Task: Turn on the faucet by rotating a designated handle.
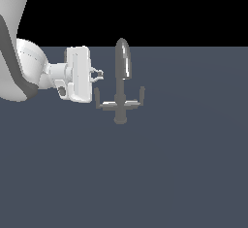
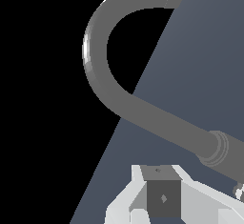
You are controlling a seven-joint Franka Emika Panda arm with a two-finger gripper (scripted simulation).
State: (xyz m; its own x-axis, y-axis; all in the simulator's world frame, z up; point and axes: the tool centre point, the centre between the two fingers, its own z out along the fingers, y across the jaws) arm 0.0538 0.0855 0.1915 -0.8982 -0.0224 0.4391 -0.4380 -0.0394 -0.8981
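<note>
gripper (image 1: 99,74) beside upright faucet (image 1: 121,76); handle (image 1: 100,103) branches left, tip upturned.

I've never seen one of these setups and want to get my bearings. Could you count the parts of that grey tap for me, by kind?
Arched spout: 1
Short round stem: 1
Thin side arms with upturned tips: 2, the handle on the exterior view's left, nearest the robot's fingers, and its mirror arm on the right
Total: 4 parts of one faucet

Exterior view faces faucet (image 1: 120,84) level, mid-distance, arm at its left; wrist view sits close against the spout; both share faucet.
</note>
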